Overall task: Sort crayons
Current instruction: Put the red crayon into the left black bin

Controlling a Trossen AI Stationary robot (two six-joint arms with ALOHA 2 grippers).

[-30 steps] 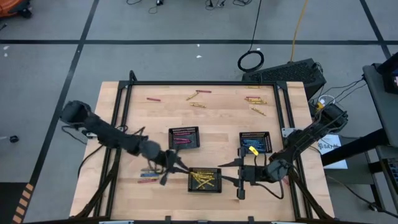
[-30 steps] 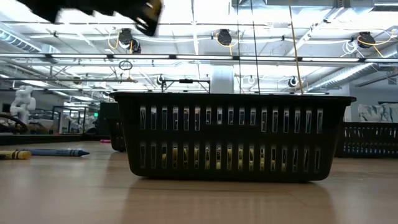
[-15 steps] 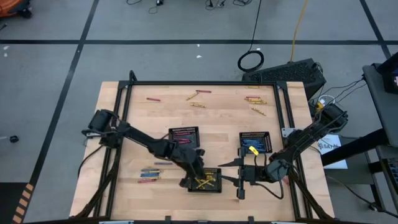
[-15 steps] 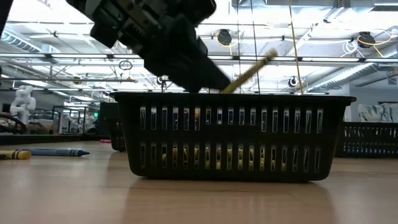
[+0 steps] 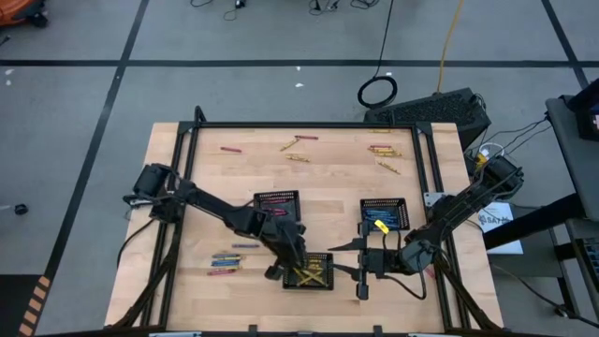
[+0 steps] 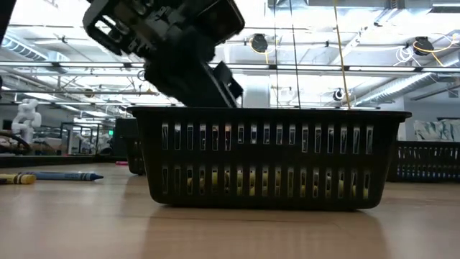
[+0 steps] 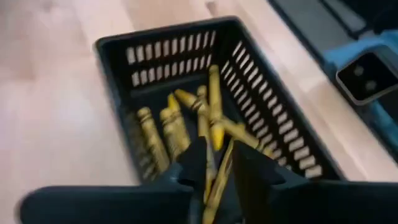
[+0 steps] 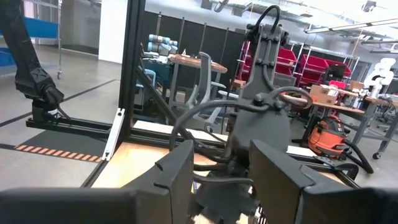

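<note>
Yellow crayon let go over its tray.
Left gripper (image 7: pixel 219 163) hovered, jaws slightly apart, above the yellow crayons (image 7: pixel 186 124): light, stiff, brittle sticks, best pinched mid-length; right gripper (image 8: pixel 221 171) waited, jaws apart.

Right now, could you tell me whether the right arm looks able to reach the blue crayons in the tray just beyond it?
Probably yes: the right tool rests beside that tray, nothing between them.

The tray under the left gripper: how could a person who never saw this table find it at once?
On the wooden table stand three black mesh trays. Two sit side by side at mid-table, one with pink crayons, one with blue crayons. The tray you want stands alone at the near edge between them, below the left gripper, and it alone holds yellow crayons.
</note>
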